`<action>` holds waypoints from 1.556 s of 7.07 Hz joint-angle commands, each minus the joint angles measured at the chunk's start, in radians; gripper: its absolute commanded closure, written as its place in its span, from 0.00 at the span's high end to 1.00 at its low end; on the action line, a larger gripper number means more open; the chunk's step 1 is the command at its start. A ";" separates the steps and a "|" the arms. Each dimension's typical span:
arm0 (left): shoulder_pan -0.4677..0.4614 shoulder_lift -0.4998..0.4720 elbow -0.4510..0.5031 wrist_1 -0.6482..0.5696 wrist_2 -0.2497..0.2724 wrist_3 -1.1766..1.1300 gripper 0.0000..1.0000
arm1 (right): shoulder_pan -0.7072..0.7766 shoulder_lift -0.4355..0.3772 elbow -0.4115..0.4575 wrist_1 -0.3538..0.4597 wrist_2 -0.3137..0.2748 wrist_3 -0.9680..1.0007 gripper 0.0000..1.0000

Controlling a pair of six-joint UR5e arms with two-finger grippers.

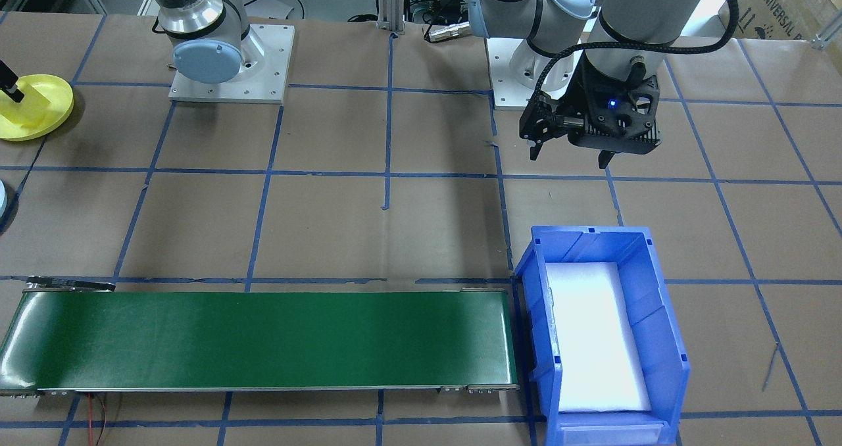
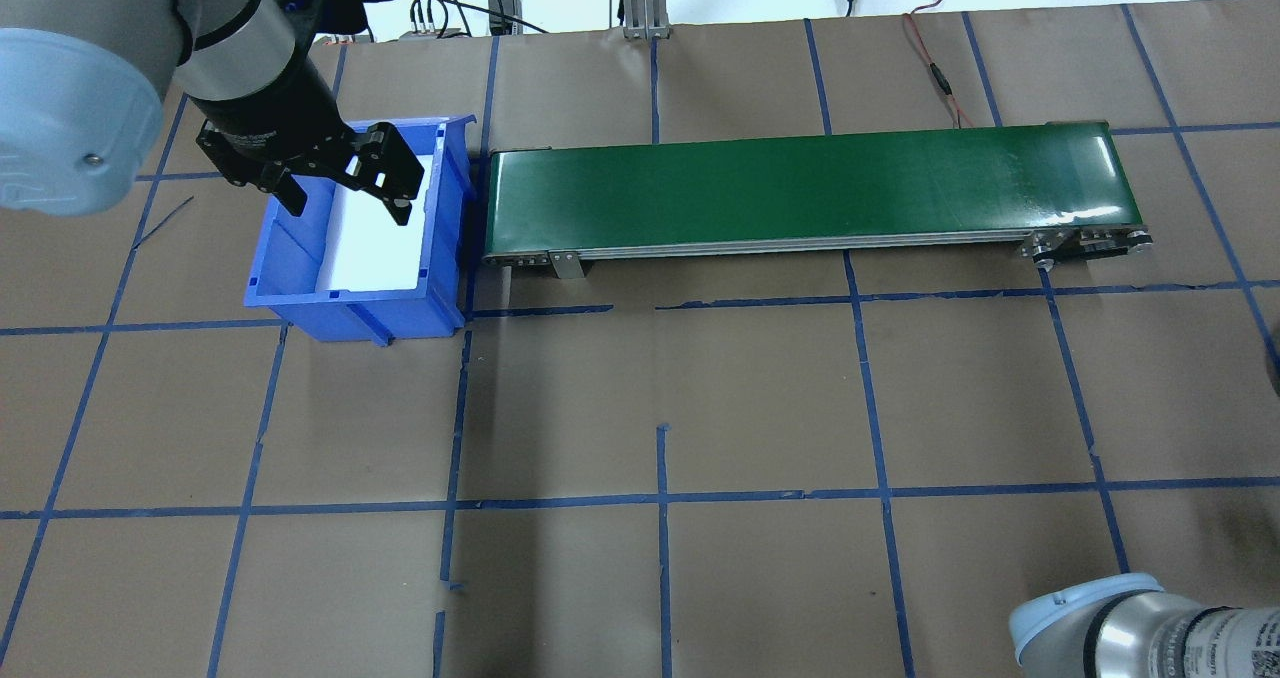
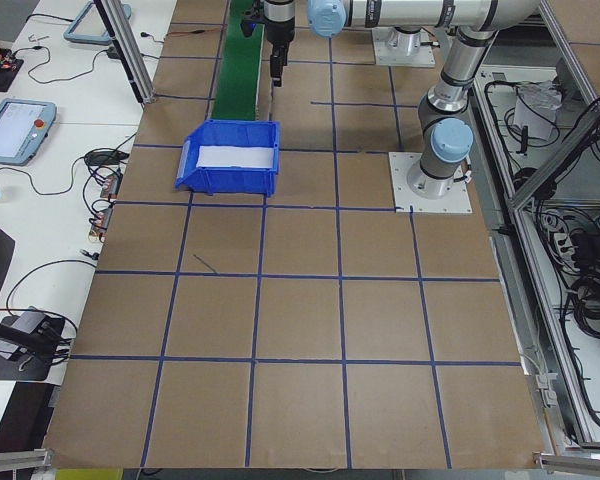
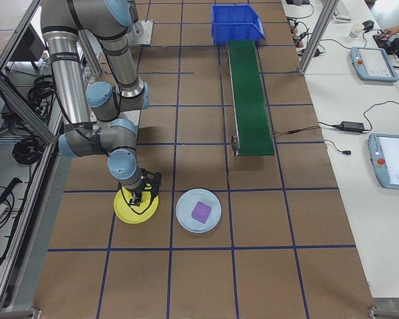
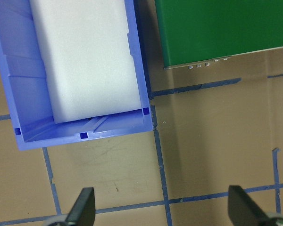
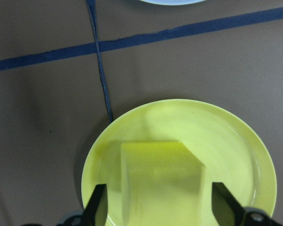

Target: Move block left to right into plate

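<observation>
A yellow block (image 6: 160,174) lies inside the yellow plate (image 6: 236,141). My right gripper (image 6: 160,207) hangs just above it, open, with one finger on each side of the block and a gap to both. The exterior right view shows that gripper (image 4: 141,193) over the yellow plate (image 4: 128,211). Beside it, a purple block (image 4: 201,212) rests in a light blue plate (image 4: 198,211). My left gripper (image 2: 350,212) is open and empty above the table, next to the near end of the blue bin (image 2: 350,313).
The blue bin (image 1: 658,288) holds a white foam pad and stands at one end of the green conveyor belt (image 1: 263,337). Nothing lies on the belt. Blue tape lines grid the brown table. Operator desks with tablets run along the far side.
</observation>
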State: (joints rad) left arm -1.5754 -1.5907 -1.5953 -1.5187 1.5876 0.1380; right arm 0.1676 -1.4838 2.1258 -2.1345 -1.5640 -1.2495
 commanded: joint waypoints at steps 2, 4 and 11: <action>0.000 0.000 0.000 0.000 0.000 0.000 1.00 | 0.105 -0.019 -0.090 0.059 -0.056 0.131 1.00; 0.000 0.000 0.000 0.000 -0.001 0.000 1.00 | 0.371 -0.068 -0.247 0.311 -0.161 0.442 1.00; 0.000 0.000 0.000 0.000 0.000 0.000 1.00 | 1.246 -0.132 -0.513 0.562 0.006 1.175 1.00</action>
State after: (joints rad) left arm -1.5753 -1.5914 -1.5948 -1.5186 1.5874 0.1381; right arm 1.2851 -1.6290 1.7007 -1.6359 -1.5642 -0.1863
